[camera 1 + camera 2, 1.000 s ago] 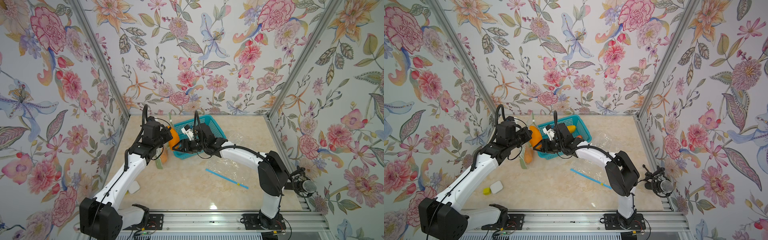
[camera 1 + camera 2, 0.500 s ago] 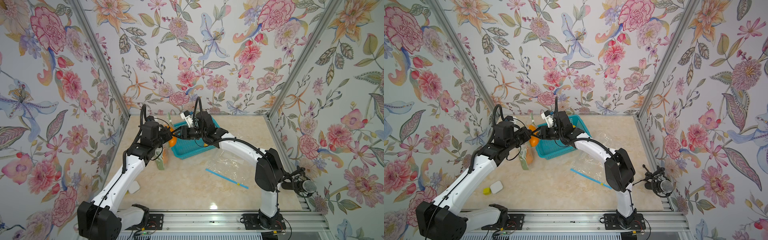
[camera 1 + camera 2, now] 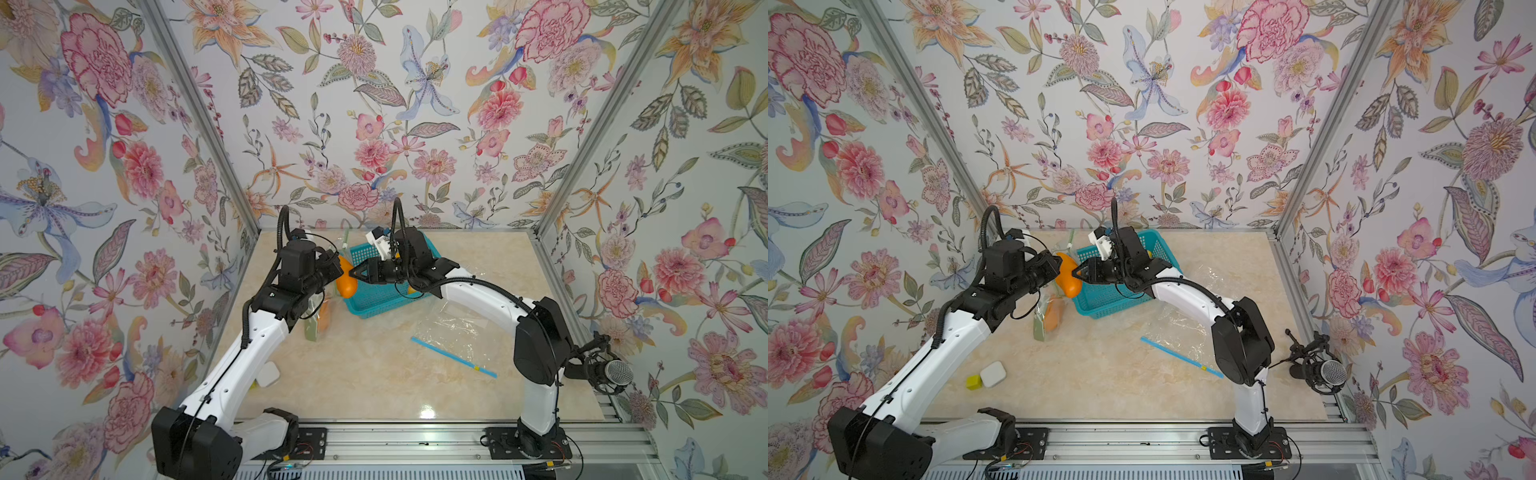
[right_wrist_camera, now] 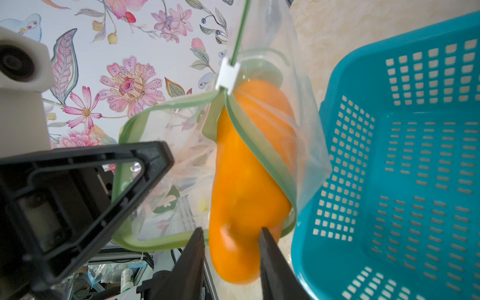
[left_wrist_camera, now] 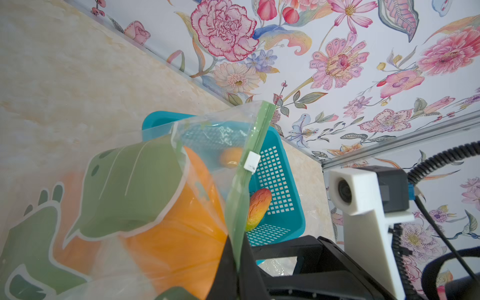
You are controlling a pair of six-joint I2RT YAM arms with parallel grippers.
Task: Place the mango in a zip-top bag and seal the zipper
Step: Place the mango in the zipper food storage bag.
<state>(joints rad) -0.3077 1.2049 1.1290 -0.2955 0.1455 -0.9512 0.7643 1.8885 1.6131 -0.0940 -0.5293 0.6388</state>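
The right tool is part open, its fingertips against the near side of the orange mango. The fruit's far end is pushed into the open mouth of the zip-top bag. The green zipper strip wraps across the fruit, and its white slider sits beyond the fruit's far tip.

The left tool is clamped shut on that zipper strip, holding the bag up off the worktop.

In both top views the mango hangs in the air between the two tools. The left tool is at its 10 o'clock and the right tool is touching it at 2 o'clock.

The teal basket stands just beside the mango at 3 o'clock and holds a red-yellow fruit. A second bag with a blue strip lies flat at the basket's 4 o'clock.
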